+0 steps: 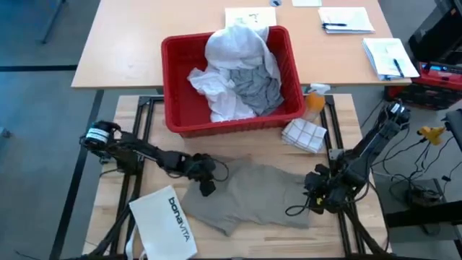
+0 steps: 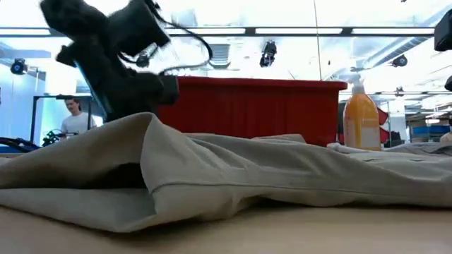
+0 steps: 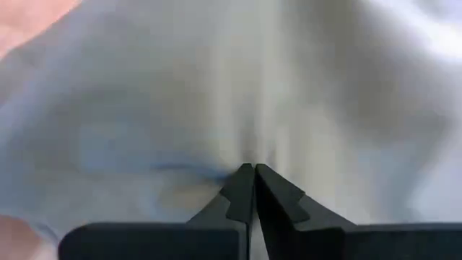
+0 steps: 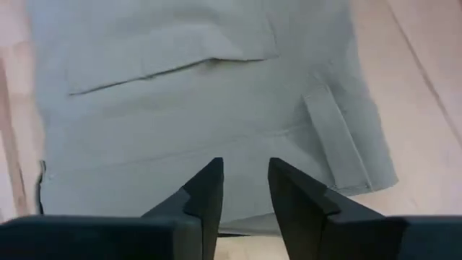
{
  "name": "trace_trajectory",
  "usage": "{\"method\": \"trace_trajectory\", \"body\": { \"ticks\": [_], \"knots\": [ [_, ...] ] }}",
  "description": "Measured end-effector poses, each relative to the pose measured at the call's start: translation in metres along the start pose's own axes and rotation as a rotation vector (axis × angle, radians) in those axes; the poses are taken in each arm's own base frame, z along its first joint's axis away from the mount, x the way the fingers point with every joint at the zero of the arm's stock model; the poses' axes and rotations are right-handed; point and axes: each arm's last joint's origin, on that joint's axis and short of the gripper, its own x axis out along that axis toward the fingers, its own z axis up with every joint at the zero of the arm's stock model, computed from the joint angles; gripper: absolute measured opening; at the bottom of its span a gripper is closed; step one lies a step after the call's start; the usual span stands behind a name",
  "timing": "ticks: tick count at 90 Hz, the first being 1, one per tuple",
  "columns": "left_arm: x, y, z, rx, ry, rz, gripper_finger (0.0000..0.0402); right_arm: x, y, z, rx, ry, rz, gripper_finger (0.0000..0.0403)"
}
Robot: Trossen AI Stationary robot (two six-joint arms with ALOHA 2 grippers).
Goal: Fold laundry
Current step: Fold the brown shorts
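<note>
A khaki-tan garment [image 1: 253, 195] lies spread on the wooden table, near the front. Its pocket and belt loop show in the right wrist view [image 4: 202, 94]. My left gripper [image 1: 206, 180] is at the garment's left end, shut on the cloth [image 3: 253, 167]. My right gripper [image 1: 317, 193] stands open at the garment's right end, its fingertips [image 4: 245, 173] just over the waist edge. A white shirt [image 1: 234, 47] and a grey T-shirt [image 1: 256, 87] lie heaped in the red basket [image 1: 180, 108] behind. My left gripper pinches a bit of the khaki cloth [image 3: 249, 155] between its two fingertips, near the garment's left end. Creases run into the tips. The cloth there stands up in a ridge [image 2: 145, 120], and the rest lies on the table.
A stiff white "bonavita" bag [image 1: 166, 220] lies at the near left. An orange bottle [image 1: 315, 102] and a checked cloth [image 1: 304, 134] sit right of the basket. Papers [image 1: 346, 18] lie on the far table. A person [image 2: 73, 116] stands in the room behind.
</note>
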Motion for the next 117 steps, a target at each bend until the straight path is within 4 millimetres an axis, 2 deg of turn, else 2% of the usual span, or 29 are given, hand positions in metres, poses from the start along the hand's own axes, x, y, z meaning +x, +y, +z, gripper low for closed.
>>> {"method": "trace_trajectory", "body": {
  "ticks": [13, 20, 27, 34, 48, 68, 78, 89, 106, 117],
  "knots": [
    [-0.037, -0.023, 0.020, 0.119, -0.184, -0.064, 0.0000, 0.000, 0.000, 0.000, -0.045, -0.005, 0.003, 0.0080],
    [-0.052, -0.025, 0.027, 0.163, -0.301, 0.016, 0.0000, 0.000, 0.000, 0.000, -0.057, -0.006, 0.003, 0.0072],
    [-0.056, -0.019, 0.029, 0.219, -0.369, 0.146, 0.0000, 0.000, 0.000, 0.000, -0.064, -0.009, 0.000, 0.0064],
    [-0.054, -0.009, 0.030, 0.276, -0.365, 0.208, 0.0000, 0.000, 0.000, 0.001, -0.062, -0.017, -0.003, 0.0054],
    [-0.027, 0.011, 0.023, 0.270, -0.254, 0.066, 0.0000, -0.005, -0.005, 0.002, -0.025, -0.064, -0.023, 0.0028],
    [-0.004, 0.025, 0.009, 0.226, -0.182, 0.099, 0.0000, -0.015, -0.016, 0.001, -0.022, -0.020, -0.012, 0.0014],
    [0.003, 0.028, 0.004, 0.229, -0.164, 0.122, 0.0000, -0.014, -0.017, 0.000, -0.121, -0.008, -0.012, 0.0032],
    [0.009, 0.032, 0.003, 0.213, -0.172, 0.163, 0.0000, -0.011, -0.019, -0.001, -0.218, -0.049, -0.055, 0.0073],
    [0.012, 0.028, 0.010, 0.176, -0.254, 0.128, 0.0000, 0.002, -0.029, -0.004, -0.144, -0.015, -0.098, 0.0141],
    [0.016, 0.030, 0.008, 0.166, -0.232, 0.134, 0.0000, 0.005, -0.026, -0.004, -0.192, -0.026, -0.056, 0.0168]
  ]
}}
